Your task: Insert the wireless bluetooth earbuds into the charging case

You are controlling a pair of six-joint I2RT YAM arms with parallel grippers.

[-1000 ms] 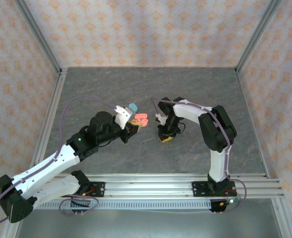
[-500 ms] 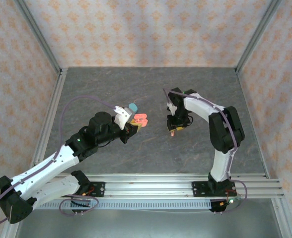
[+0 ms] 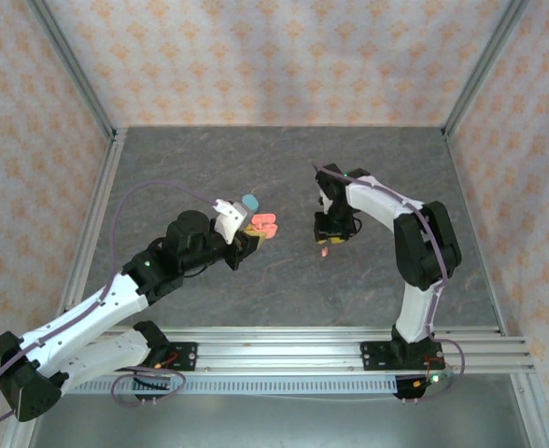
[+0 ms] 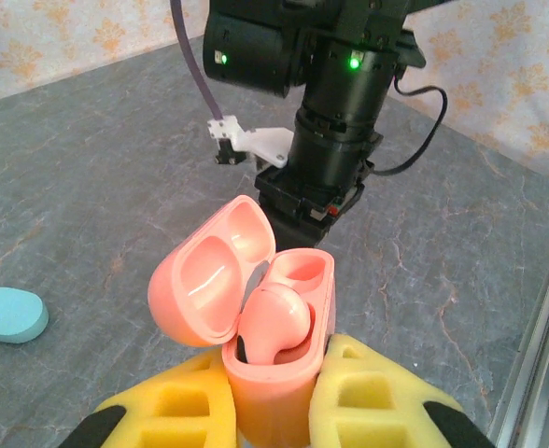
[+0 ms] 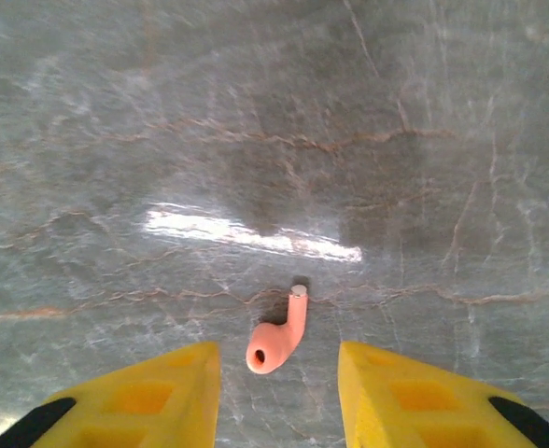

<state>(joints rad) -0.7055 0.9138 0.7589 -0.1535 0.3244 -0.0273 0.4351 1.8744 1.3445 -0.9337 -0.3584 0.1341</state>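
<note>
1. Grey marbled table (image 3: 284, 159), patterned walls (image 3: 256, 56) around it.
2. My left gripper (image 3: 251, 240) pinches the pink charging case (image 4: 267, 387), lid (image 4: 204, 289) open, one pink earbud (image 4: 276, 322) seated inside.
3. My right gripper (image 5: 279, 381) stands spread over a loose pink earbud (image 5: 274, 343) lying on the table.

Bright, even light from overhead; only soft, faint shadows fall on the grey tabletop (image 3: 284, 289); in the right wrist view a white glare streak crosses the glossy surface just beyond the salmon-pink earbud (image 5: 276, 341); all views look sharp.
</note>
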